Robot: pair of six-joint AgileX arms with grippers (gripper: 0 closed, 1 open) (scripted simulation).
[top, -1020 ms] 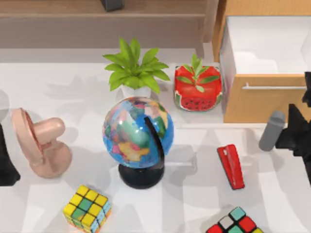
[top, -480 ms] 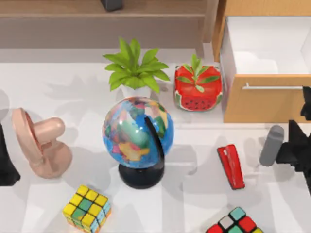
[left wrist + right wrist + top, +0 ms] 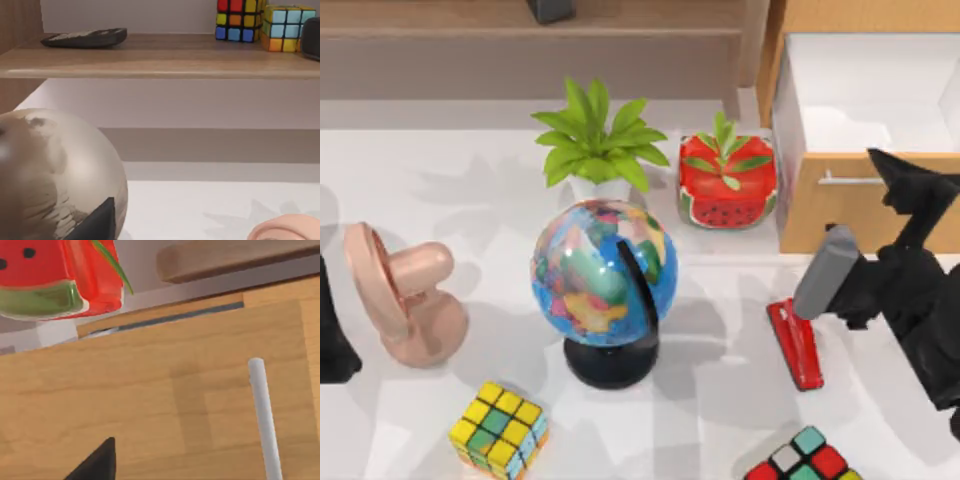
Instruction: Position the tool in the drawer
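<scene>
The right arm point(image 3: 910, 290) is a matte black body built of blocky, angular, faceted sections, with one smooth grey cylindrical segment point(image 3: 826, 272) standing out pale against the rest and a pointed black tip point(image 3: 882, 162) at its upper end. The left arm point(image 3: 334, 335) shows as a plain dark, nearly black mass with a slanted edge at the table's left side, with no markings, cables or screws that I can make out. From each wrist camera a single black wedge-shaped finger point(image 3: 95, 466) with a sharp point pokes into the picture, flat-sided and unmarked, and the left one point(image 3: 97, 222) looks the same.
</scene>
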